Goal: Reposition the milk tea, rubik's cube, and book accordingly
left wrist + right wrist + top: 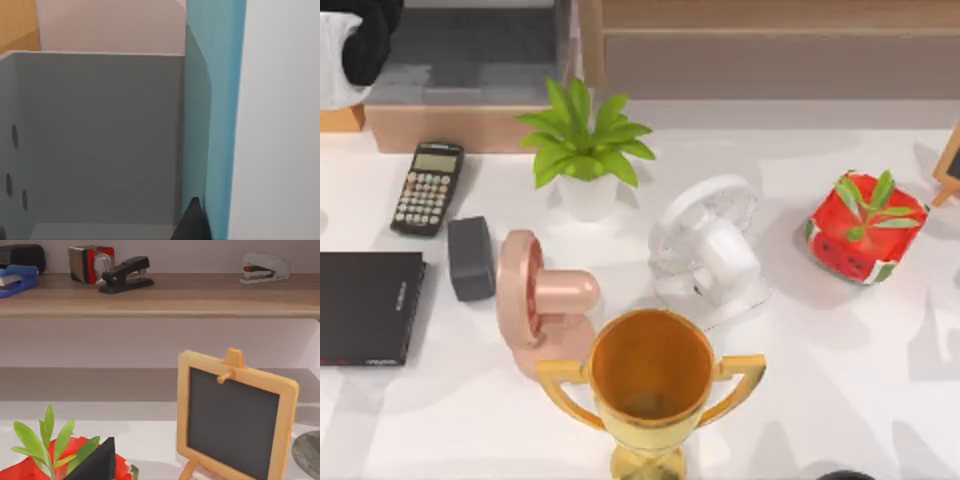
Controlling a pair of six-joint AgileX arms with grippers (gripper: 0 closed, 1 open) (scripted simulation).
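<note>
book [215, 100] upright on edge inside grey bin [100, 140], against its wall; left gripper [192, 222] close beside cover, grip state unclear; judged stiff, fairly heavy, smooth cover slippery; pinch across thickness near spine.

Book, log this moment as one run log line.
book: upright beside grey bin wall | left arm: table's back left corner | right arm: facing chalkboard | milk tea, cube: unplaced

Bright, even light; soft shadows
</note>
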